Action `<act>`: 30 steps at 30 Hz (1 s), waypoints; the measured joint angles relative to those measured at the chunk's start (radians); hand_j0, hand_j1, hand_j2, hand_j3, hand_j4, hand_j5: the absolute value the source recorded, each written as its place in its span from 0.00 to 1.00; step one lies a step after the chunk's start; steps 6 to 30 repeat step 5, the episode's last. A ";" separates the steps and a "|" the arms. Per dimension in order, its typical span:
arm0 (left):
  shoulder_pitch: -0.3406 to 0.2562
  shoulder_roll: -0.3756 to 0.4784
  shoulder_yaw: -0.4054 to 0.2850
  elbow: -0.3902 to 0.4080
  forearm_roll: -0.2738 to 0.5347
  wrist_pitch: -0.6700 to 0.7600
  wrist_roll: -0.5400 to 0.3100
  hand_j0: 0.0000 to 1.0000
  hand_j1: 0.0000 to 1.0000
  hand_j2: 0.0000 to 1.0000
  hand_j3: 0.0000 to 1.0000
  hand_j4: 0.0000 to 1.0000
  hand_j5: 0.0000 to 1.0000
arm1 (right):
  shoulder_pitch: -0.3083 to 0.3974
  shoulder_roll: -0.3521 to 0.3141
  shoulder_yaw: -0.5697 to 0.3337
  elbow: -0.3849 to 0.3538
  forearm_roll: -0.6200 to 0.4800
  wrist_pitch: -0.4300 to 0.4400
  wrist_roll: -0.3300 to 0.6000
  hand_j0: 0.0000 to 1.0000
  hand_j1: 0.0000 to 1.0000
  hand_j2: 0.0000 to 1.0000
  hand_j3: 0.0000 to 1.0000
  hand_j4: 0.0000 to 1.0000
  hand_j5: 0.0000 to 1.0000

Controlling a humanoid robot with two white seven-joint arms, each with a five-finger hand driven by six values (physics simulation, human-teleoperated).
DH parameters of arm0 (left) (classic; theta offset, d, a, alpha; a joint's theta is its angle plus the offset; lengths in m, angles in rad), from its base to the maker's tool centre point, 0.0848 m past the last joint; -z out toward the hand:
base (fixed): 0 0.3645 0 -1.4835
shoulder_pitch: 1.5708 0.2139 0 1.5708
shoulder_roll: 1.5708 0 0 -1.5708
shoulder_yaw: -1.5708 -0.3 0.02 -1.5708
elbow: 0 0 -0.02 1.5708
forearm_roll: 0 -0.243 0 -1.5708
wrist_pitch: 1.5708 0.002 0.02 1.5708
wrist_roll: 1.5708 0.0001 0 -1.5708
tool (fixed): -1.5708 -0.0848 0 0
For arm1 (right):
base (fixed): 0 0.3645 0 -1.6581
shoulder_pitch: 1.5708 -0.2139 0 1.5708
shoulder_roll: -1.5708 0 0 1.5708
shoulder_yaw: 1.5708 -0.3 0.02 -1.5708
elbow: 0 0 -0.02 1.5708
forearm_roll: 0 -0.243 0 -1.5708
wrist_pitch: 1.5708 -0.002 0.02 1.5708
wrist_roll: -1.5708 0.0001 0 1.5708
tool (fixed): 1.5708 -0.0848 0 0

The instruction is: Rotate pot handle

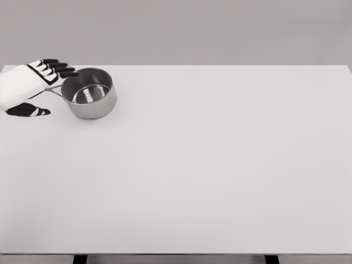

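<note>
A small steel pot [89,93] stands upright at the far left of the white table [209,165]. Its thin handle [53,89] points left and runs under my left hand [47,88]. That hand comes in from the left edge, white with black fingertips. Its four fingers [61,68] stretch toward the pot's rim above the handle, and the thumb [33,111] lies spread below it. The fingers are extended and do not close on the handle; most of the handle is hidden behind the palm. The right hand is out of view.
The table's far edge runs just behind the pot and the left edge lies beside the hand. A plain grey wall [220,27] stands behind. Two dark table legs [80,258] show at the bottom.
</note>
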 measured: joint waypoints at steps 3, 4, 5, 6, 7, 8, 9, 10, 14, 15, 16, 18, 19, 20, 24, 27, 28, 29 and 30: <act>0.032 0.024 0.013 -0.088 0.043 -0.001 0.000 1.00 1.00 1.00 1.00 1.00 1.00 | 0.000 0.000 0.000 0.000 0.000 0.000 0.000 1.00 1.00 1.00 1.00 1.00 1.00; 0.057 0.029 0.022 -0.111 0.049 -0.001 -0.001 1.00 1.00 1.00 1.00 1.00 1.00 | 0.002 0.000 0.000 0.000 0.000 0.000 0.000 1.00 1.00 1.00 1.00 1.00 1.00; 0.077 0.032 0.036 -0.134 0.054 -0.001 -0.002 1.00 1.00 1.00 1.00 1.00 1.00 | 0.000 0.000 0.000 0.000 0.000 0.000 0.000 1.00 1.00 1.00 1.00 1.00 1.00; 0.077 0.032 0.036 -0.134 0.054 -0.001 -0.002 1.00 1.00 1.00 1.00 1.00 1.00 | 0.000 0.000 0.000 0.000 0.000 0.000 0.000 1.00 1.00 1.00 1.00 1.00 1.00; 0.077 0.032 0.036 -0.134 0.054 -0.001 -0.002 1.00 1.00 1.00 1.00 1.00 1.00 | 0.000 0.000 0.000 0.000 0.000 0.000 0.000 1.00 1.00 1.00 1.00 1.00 1.00; 0.077 0.032 0.036 -0.134 0.054 -0.001 -0.002 1.00 1.00 1.00 1.00 1.00 1.00 | 0.000 0.000 0.000 0.000 0.000 0.000 0.000 1.00 1.00 1.00 1.00 1.00 1.00; 0.077 0.032 0.036 -0.134 0.054 -0.001 -0.002 1.00 1.00 1.00 1.00 1.00 1.00 | 0.000 0.000 0.000 0.000 0.000 0.000 0.000 1.00 1.00 1.00 1.00 1.00 1.00; 0.077 0.032 0.036 -0.134 0.054 -0.001 -0.002 1.00 1.00 1.00 1.00 1.00 1.00 | 0.000 0.000 0.000 0.000 0.000 0.000 0.000 1.00 1.00 1.00 1.00 1.00 1.00; 0.077 0.032 0.036 -0.134 0.054 -0.001 -0.002 1.00 1.00 1.00 1.00 1.00 1.00 | 0.000 0.000 0.000 0.000 0.000 0.000 0.000 1.00 1.00 1.00 1.00 1.00 1.00; 0.077 0.032 0.036 -0.134 0.054 -0.001 -0.002 1.00 1.00 1.00 1.00 1.00 1.00 | 0.000 0.000 0.000 0.000 0.000 0.000 0.000 1.00 1.00 1.00 1.00 1.00 1.00; 0.077 0.032 0.036 -0.134 0.054 -0.001 -0.002 1.00 1.00 1.00 1.00 1.00 1.00 | 0.000 0.000 0.000 0.000 0.000 0.000 0.000 1.00 1.00 1.00 1.00 1.00 1.00; 0.077 0.032 0.036 -0.134 0.054 -0.001 -0.002 1.00 1.00 1.00 1.00 1.00 1.00 | 0.000 0.000 0.000 0.000 0.000 0.000 0.000 1.00 1.00 1.00 1.00 1.00 1.00; 0.077 0.032 0.036 -0.134 0.054 -0.001 -0.002 1.00 1.00 1.00 1.00 1.00 1.00 | 0.000 0.000 0.000 0.000 0.000 0.000 0.000 1.00 1.00 1.00 1.00 1.00 1.00; 0.077 0.032 0.036 -0.134 0.054 -0.001 -0.002 1.00 1.00 1.00 1.00 1.00 1.00 | 0.000 0.000 0.000 0.000 0.000 0.000 0.000 1.00 1.00 1.00 1.00 1.00 1.00; 0.077 0.032 0.036 -0.134 0.054 -0.001 -0.002 1.00 1.00 1.00 1.00 1.00 1.00 | 0.000 0.000 0.000 0.000 0.000 0.000 0.000 1.00 1.00 1.00 1.00 1.00 1.00; 0.077 0.032 0.036 -0.134 0.054 -0.001 -0.002 1.00 1.00 1.00 1.00 1.00 1.00 | 0.000 0.000 0.000 0.000 0.000 0.000 0.000 1.00 1.00 1.00 1.00 1.00 1.00; 0.077 0.032 0.036 -0.134 0.054 -0.001 -0.002 1.00 1.00 1.00 1.00 1.00 1.00 | 0.000 0.000 0.000 0.000 0.000 0.000 0.000 1.00 1.00 1.00 1.00 1.00 1.00; 0.077 0.032 0.036 -0.134 0.054 -0.001 -0.002 1.00 1.00 1.00 1.00 1.00 1.00 | 0.000 0.000 0.000 0.000 0.000 0.000 0.000 1.00 1.00 1.00 1.00 1.00 1.00; 0.077 0.032 0.036 -0.134 0.054 -0.001 -0.002 1.00 1.00 1.00 1.00 1.00 1.00 | 0.000 0.000 0.000 0.000 0.000 0.000 0.000 1.00 1.00 1.00 1.00 1.00 1.00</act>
